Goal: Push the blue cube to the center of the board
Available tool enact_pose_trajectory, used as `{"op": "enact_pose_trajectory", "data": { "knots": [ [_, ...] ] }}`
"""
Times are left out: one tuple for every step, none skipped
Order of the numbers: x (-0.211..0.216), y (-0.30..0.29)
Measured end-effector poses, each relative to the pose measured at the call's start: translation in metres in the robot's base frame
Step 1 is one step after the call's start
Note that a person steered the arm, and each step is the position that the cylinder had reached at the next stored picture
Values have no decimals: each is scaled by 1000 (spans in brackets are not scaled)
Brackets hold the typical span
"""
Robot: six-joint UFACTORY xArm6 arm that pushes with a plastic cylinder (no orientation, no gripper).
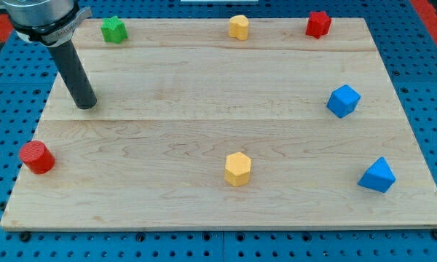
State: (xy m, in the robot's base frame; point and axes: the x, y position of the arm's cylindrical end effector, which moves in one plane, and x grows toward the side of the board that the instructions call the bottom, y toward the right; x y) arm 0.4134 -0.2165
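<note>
- The blue cube point(343, 100) is sitting near the view's right edge of the worktop point(204, 145), a little above the middle line, so it is not yet at the center.
- My tip point(87, 105) is resting on the worktop at the view's upper left, well apart from the blue cube and touching no block.
- I judge that the task is hardly started: the tip is still needing to travel to the cube's right side and push it toward the view's left.
- The arm is carrying no fingers, only the rod, so nothing is being grasped.
- The second blue block point(377, 175), at the view's lower right, is looking like a wedge or pyramid, but I cannot tell exactly.
- The arm's upper part is being cut off by the view's top edge.
</note>
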Motion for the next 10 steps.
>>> {"op": "enact_pose_trajectory", "data": {
  "knots": [
    [0,3],
    [0,34],
    [0,86],
    [-2,122],
    [-6,151],
    [-6,162],
    [-7,185],
    [-20,232],
    [-46,254],
    [-71,290]
  ]
}}
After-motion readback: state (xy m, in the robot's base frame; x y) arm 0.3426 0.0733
